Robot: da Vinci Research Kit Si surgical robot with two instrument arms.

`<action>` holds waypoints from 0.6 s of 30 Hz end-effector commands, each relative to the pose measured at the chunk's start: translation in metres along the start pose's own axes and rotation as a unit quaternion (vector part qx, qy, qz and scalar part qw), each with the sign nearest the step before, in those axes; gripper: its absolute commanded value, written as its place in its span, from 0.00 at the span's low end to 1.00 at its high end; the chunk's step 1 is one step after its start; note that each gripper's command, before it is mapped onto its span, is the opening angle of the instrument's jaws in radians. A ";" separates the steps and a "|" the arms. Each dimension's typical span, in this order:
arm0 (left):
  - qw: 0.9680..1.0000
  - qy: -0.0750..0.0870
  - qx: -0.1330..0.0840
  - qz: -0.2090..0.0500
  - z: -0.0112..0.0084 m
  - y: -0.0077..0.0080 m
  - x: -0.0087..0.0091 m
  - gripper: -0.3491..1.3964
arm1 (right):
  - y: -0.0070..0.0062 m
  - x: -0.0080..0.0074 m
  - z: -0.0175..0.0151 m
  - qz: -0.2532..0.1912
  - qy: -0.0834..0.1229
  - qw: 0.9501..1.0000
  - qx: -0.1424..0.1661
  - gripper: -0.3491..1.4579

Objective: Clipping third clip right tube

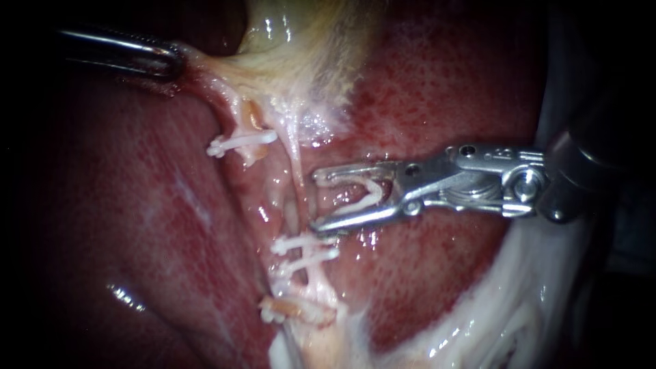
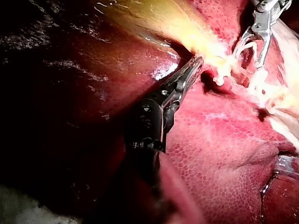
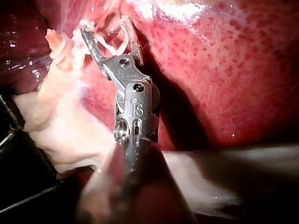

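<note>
Wet, red liver (image 1: 444, 89) filled the field, dark at its edges, with the pale yellow gallbladder (image 1: 301, 41) lying against it. The left instrument (image 1: 171, 63) had its jaws closed on a fold of gallbladder tissue, which stretched taut. The right instrument (image 1: 318, 200) held its jaws wide, a white clip (image 1: 374, 193) seated between them and touching both. Their tips lay just beside the right tube (image 1: 296, 160), near two fastened clips (image 1: 305, 249); whether they straddled the tube could not be told.

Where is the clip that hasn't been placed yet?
Endoscope view, right of centre: the loaded clip sits in the right instrument's jaws, beside the thin tube, above two placed clips.
</note>
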 end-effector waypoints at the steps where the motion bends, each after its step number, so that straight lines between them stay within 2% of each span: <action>1: 1.000 0.000 0.000 0.000 0.0000 0.0000 0.0000 0.00 | 0.0003 -0.0001 0.0004 0.002 -0.001 1.000 0.002 0.47; 5: 1.000 0.000 0.000 0.000 0.0000 0.0000 0.0000 0.00 | 0.0010 -0.0002 0.0020 0.006 0.001 1.000 0.009 0.47; 10: 1.000 0.000 0.000 0.000 0.0001 0.0000 0.0000 0.00 | 0.0010 0.0003 0.0037 0.025 0.027 0.999 0.032 0.47; 15: 1.000 0.000 0.000 0.000 0.0001 0.0000 0.0000 0.00 | 0.0007 0.0012 0.0053 0.037 0.049 0.997 0.056 0.47; 18: 1.000 0.000 0.000 0.000 0.0001 0.0000 0.0000 0.00 | 0.0000 0.0019 0.0052 0.042 0.064 0.995 0.066 0.47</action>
